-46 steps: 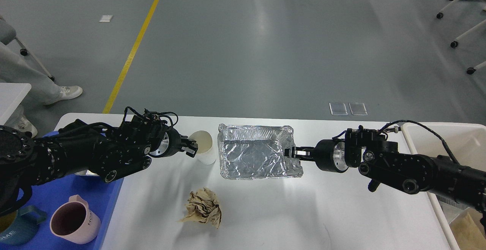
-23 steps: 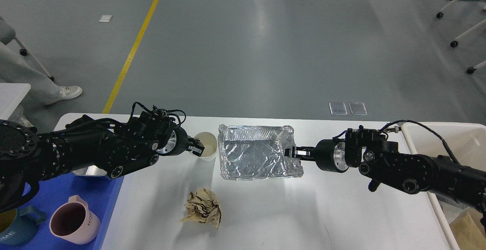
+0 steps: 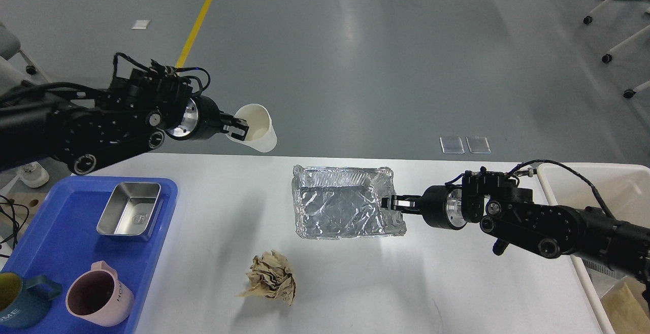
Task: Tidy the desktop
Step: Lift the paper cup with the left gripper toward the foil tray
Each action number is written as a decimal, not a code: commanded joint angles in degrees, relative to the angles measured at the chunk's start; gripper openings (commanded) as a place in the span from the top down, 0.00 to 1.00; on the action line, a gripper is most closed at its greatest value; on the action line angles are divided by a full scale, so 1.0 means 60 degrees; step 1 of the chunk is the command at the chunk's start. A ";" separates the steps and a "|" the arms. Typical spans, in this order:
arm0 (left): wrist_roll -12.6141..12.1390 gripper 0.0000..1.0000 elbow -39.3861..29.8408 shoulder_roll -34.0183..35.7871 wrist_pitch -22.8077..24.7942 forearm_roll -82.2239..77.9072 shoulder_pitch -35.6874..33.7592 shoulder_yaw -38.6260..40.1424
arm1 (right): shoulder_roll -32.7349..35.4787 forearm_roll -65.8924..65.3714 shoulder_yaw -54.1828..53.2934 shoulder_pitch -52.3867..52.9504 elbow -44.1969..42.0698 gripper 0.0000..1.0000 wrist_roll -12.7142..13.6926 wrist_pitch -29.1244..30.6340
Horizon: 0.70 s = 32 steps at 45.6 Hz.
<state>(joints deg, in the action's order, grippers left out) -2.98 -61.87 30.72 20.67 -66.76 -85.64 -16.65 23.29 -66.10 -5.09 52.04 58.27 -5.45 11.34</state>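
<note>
The white desktop [image 3: 416, 283] fills the lower half of the head view. A crumpled foil tray [image 3: 343, 208] lies at its middle, and my right gripper [image 3: 388, 203] is shut on the tray's right rim. High above the desktop's far left edge, my left gripper [image 3: 238, 128] is shut on the rim of a white paper cup [image 3: 256, 127], which hangs tilted in the air. A crumpled brown paper ball [image 3: 271, 277] rests near the front, apart from both grippers.
A blue tray [image 3: 66, 253] at the left holds a steel dish [image 3: 129, 208], a pink mug [image 3: 96, 294] and a blue mug [image 3: 20, 301]. A white bin [image 3: 604, 192] stands at the right edge. Chair wheels are on the floor beyond.
My left gripper closed on the paper cup and lifted it up and to the left, off the desktop. The right gripper stayed on the foil tray.
</note>
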 commanded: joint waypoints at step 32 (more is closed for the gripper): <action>0.0789 0.98 -0.1172 -0.1310 0.1199 0.1371 -0.3480 0.0022 | 0.0103 -0.0014 0.0102 0.0115 0.0014 1.00 0.0000 0.0000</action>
<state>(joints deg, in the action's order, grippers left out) 1.98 -68.84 27.92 27.14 -58.55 -106.68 -16.41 23.68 -66.26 -4.60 52.52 58.34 -5.45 11.34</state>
